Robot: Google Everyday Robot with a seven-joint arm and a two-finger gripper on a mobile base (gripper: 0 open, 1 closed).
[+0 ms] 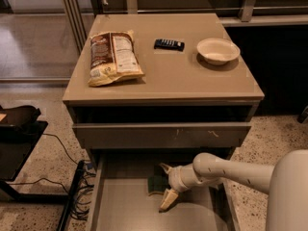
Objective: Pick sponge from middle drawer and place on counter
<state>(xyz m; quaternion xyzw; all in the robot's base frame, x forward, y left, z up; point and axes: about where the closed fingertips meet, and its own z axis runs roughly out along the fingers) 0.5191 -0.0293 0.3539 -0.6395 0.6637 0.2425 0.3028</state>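
Observation:
The middle drawer (pixel 120 211) is pulled out at the bottom of the cabinet, with a plain grey floor. The dark green sponge (pixel 156 183) lies on that floor near the back, partly under the drawer above. My gripper (pixel 166 186) reaches in from the right on a white arm, right beside the sponge. Its two cream fingers are spread, one finger (pixel 166 168) above the sponge and one finger (pixel 167 200) below it, with the sponge just left of the gap. The counter (pixel 168 76) is the beige top of the cabinet.
On the counter lie a chip bag (pixel 111 57) at the left, a black remote (pixel 169 44) in the middle and a cream bowl (pixel 218 50) at the right. A scratched drawer front (pixel 163 134) overhangs the open drawer. Cables (pixel 72 201) lie on the floor left.

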